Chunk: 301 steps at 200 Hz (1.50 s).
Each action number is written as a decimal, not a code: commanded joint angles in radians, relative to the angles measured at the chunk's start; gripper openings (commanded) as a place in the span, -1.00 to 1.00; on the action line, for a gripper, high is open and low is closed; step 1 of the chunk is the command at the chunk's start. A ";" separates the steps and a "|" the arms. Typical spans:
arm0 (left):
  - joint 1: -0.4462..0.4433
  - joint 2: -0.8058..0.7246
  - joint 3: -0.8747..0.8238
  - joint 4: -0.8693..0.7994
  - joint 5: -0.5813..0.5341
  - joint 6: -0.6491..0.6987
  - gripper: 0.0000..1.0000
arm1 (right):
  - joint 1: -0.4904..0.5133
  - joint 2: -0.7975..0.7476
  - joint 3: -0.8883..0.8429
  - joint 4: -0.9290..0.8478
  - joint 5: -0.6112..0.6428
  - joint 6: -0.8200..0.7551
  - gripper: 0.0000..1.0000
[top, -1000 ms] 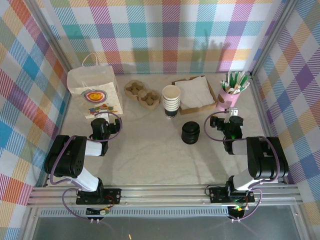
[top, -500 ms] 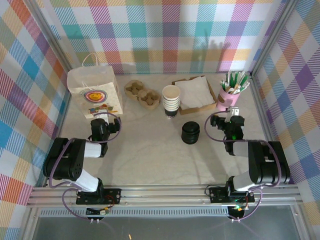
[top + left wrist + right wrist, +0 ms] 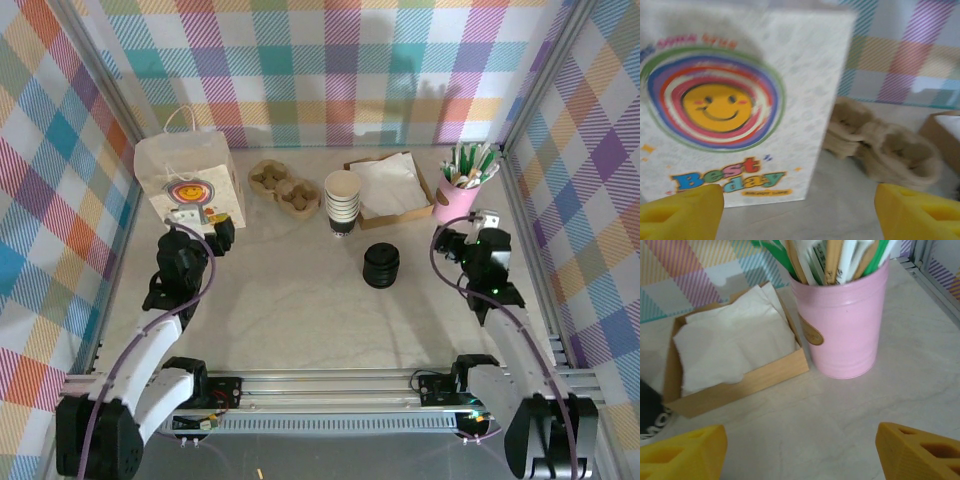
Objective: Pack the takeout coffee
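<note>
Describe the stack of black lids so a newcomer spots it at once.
A row of supplies lines the plaid back wall, with stacked cream cups near its middle. Nearer the arms than the cups and slightly right, the stack of black lids stands alone on the table. It is the only squat, all-black round thing there.

Two arms reach out from their bases at the near edge of the table (image 3: 300, 330). The left arm (image 3: 160, 325) stretches forward along the left side, with the left gripper (image 3: 218, 232) pointing toward the back wall by the bag's right side. The right arm (image 3: 512, 320) runs up the right edge, with the right gripper (image 3: 484, 222) aimed toward the napkin box and pink bucket. Seen from each wrist, the left yellow fingertips (image 3: 682, 210) and the right yellow fingertips (image 3: 920, 450) stand wide apart, with nothing between them.
</note>
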 commanded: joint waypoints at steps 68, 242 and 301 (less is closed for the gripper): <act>-0.383 0.303 0.781 -0.879 -0.092 -0.306 0.27 | 0.107 0.152 0.624 -1.039 -0.195 0.189 0.35; -0.500 1.135 1.706 -1.323 -0.033 -0.522 0.18 | 0.267 0.417 0.944 -1.261 -0.352 0.193 0.19; -0.459 1.240 1.841 -1.392 0.031 -0.546 -0.03 | 0.273 0.416 0.930 -1.252 -0.361 0.190 0.18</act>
